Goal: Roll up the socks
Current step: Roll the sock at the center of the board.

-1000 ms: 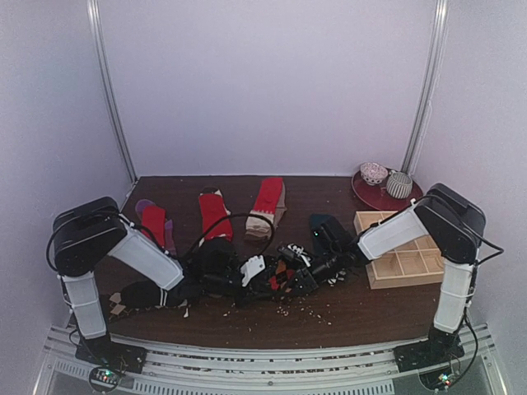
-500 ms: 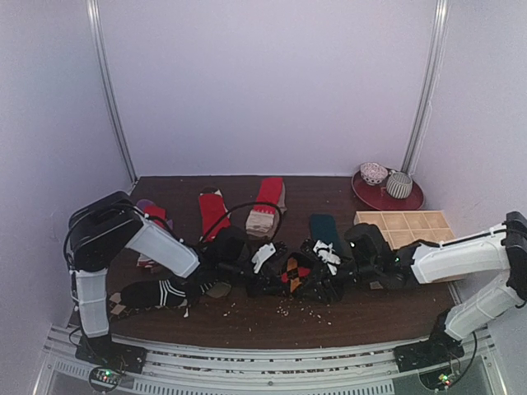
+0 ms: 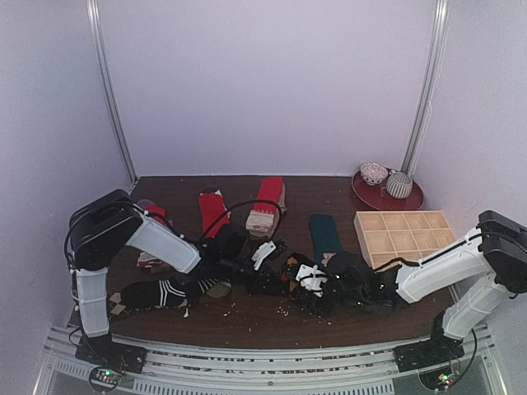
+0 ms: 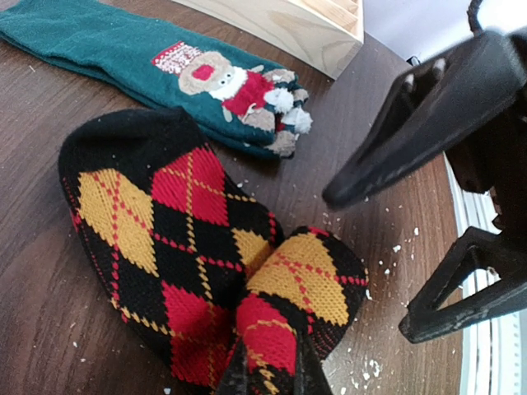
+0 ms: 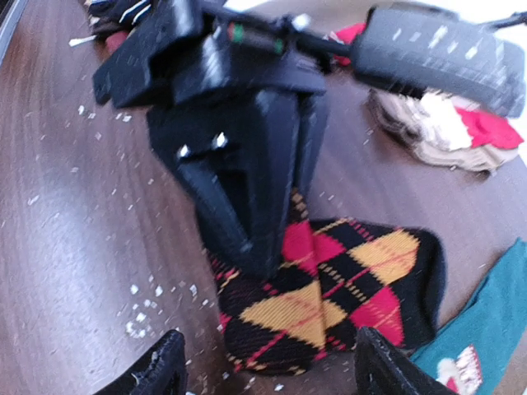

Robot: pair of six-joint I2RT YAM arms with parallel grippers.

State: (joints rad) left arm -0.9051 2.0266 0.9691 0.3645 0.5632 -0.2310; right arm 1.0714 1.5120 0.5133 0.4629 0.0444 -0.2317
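The black argyle sock [image 4: 165,239] with red and yellow diamonds lies flat on the table, one end folded over. My left gripper [image 4: 268,374] is shut on that folded end. From the right wrist the same argyle sock [image 5: 346,288] lies under the left gripper [image 5: 247,181], and my right gripper [image 5: 272,374] hangs open over its near edge, fingers either side and apart from it. From above, both grippers meet at mid-table, left gripper [image 3: 276,276], right gripper [image 3: 311,290]. The teal sock [image 4: 123,49] with a figure lies just behind.
Red-and-beige socks [image 3: 212,210] [image 3: 265,206] lie at the back, a striped sock [image 3: 156,292] front left, a red-and-purple sock [image 3: 148,216] far left. A wooden compartment tray [image 3: 403,234] and a red plate [image 3: 387,197] with bowls stand at the right. Pale crumbs dot the table.
My right arm has stretched in low from the right, and its gripper has opened wide over the argyle sock. The left gripper keeps its hold and has shifted slightly right.
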